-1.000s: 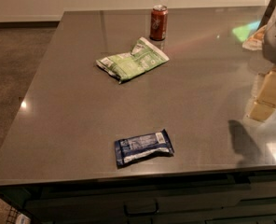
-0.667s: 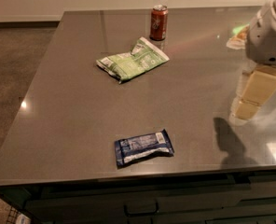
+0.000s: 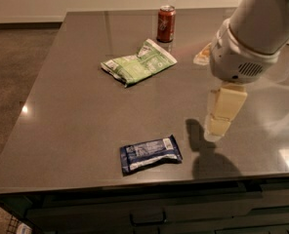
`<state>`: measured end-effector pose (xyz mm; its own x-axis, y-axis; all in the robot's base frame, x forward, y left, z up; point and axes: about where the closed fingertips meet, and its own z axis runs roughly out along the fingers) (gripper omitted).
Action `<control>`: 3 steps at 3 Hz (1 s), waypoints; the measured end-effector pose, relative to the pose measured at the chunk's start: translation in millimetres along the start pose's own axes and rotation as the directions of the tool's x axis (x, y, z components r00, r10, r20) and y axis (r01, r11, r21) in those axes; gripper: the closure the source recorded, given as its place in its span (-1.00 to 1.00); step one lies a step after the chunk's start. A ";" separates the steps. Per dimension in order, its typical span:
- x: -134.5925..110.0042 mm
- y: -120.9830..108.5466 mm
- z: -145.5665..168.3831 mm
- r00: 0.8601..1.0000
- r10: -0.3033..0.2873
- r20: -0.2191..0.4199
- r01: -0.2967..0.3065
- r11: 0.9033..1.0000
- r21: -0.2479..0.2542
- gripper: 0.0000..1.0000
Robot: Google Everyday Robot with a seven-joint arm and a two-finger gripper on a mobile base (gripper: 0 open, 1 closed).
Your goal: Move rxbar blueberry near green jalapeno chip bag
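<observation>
Plainly, the only containers on the table were the can and the bag. The can stood upright near the far edge; the bag lay flat and crumpled just in front of it, slightly to the left and apart from it. What either one held did not show.

The bar lay flat near the front edge, well apart from the bag, with bare tabletop between them.

The gripper hung over the table to the right of the bar, pointing down, near the bar but not touching it, and its shadow fell just beside the wrapper. Whether the gripper was open or closed could not be told.

Compared with a second earlier, the gripper had come in from the right edge, leftward towards the bar. The bar, bag and can had not moved.
</observation>
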<state>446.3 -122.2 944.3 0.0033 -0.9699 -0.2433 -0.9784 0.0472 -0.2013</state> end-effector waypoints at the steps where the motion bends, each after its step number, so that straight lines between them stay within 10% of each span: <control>1: -22.8 20.8 29.3 0.997 -0.081 0.018 0.082 0.995 -0.061 -1.00; 3: -58.3 60.4 82.4 0.981 -0.190 0.036 0.193 0.968 -0.161 -1.00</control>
<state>404.0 -43.1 868.1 0.1965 -0.9521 -0.2345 -0.9796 -0.1802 -0.0893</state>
